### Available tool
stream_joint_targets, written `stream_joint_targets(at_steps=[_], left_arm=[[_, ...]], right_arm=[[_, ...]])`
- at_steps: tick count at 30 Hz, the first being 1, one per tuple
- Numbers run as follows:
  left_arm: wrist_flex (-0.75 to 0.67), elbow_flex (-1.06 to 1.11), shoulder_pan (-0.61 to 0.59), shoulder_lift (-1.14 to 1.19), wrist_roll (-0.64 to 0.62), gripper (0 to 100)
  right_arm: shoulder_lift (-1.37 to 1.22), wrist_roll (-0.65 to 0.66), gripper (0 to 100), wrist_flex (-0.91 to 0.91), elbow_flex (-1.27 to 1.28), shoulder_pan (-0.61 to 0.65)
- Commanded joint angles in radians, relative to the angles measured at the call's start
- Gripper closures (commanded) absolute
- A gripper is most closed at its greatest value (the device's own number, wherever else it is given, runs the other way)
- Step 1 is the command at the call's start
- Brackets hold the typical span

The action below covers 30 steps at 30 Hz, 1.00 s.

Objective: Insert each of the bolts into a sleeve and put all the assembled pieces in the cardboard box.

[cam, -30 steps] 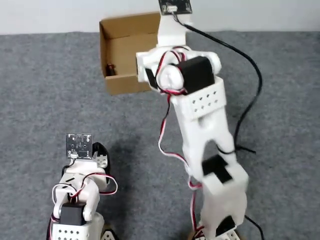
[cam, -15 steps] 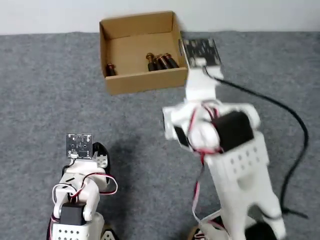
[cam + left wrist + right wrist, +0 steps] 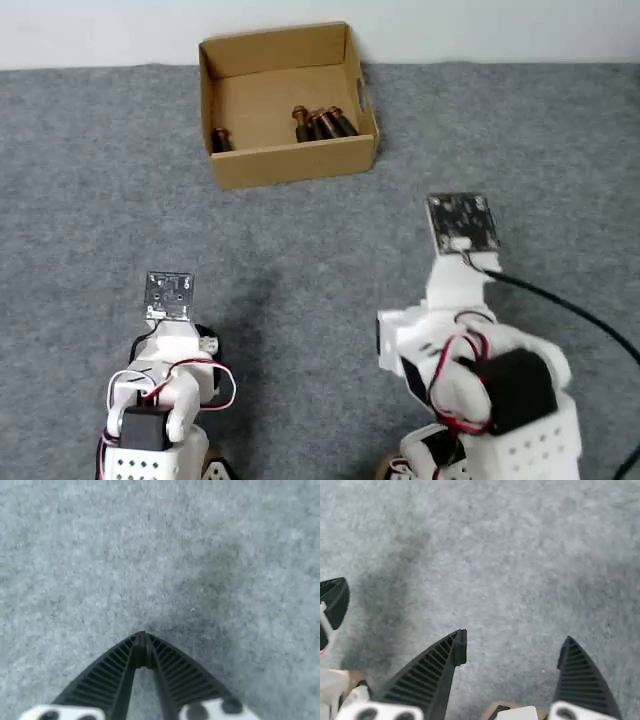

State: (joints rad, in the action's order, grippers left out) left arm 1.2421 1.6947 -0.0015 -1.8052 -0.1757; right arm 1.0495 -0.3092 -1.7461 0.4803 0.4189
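Note:
The cardboard box (image 3: 290,160) stands at the back of the grey carpet. One assembled bolt-and-sleeve piece (image 3: 221,138) lies at its left wall and several more (image 3: 322,123) lie together toward its right side. My left arm (image 3: 165,370) is folded at the front left, well away from the box. Its gripper (image 3: 141,639) is shut with nothing in it, just above bare carpet. At the front right, my right arm (image 3: 470,370) is folded too. The right gripper (image 3: 514,650) is open and holds nothing, also over bare carpet.
Grey carpet (image 3: 300,250) lies between the box and both arms. A pale wall runs behind the box. A black cable (image 3: 570,305) leads off from the right arm. The left arm's black gripper (image 3: 332,600) shows at the edge of the right wrist view.
My right arm has drawn back from over the box to the front right, uncovering the pieces in the box. The left arm has pulled back slightly.

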Motion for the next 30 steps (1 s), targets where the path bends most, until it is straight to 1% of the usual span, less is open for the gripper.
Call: stream_joint_targets(at_steps=[1, 5, 8, 9, 11, 13, 17, 26, 30], left_arm=[[0.005, -0.01, 0.002, -0.008, 0.008, 99], [0.005, -0.01, 0.002, -0.008, 0.008, 99], [0.005, -0.01, 0.002, -0.008, 0.008, 99], [0.005, -0.01, 0.002, -0.008, 0.008, 99], [0.005, -0.01, 0.002, -0.008, 0.008, 99], [0.005, -0.01, 0.002, -0.008, 0.008, 99], [0.005, -0.01, 0.002, -0.008, 0.008, 99], [0.006, -0.01, 0.002, -0.008, 0.008, 99], [0.006, -0.01, 0.002, -0.008, 0.008, 99]], right_arm=[[0.073, 0.043, 78.9, 0.059, 0.055, -0.045], [0.145, 0.087, 89.9, 0.162, 0.13, -0.09], [0.196, 0.106, 98.7, 0.234, 0.204, -0.153], [0.214, 0.11, 99.5, 0.255, 0.232, -0.179], [0.252, 0.118, 98.1, 0.292, 0.29, -0.234], [0.298, 0.146, 99.1, 0.318, 0.354, -0.28], [0.423, 0.212, 99.1, 0.361, 0.48, -0.343], [0.763, 0.339, 99.1, 0.378, 0.786, -0.351], [0.756, 0.351, 99.1, 0.418, 0.855, -0.351]])
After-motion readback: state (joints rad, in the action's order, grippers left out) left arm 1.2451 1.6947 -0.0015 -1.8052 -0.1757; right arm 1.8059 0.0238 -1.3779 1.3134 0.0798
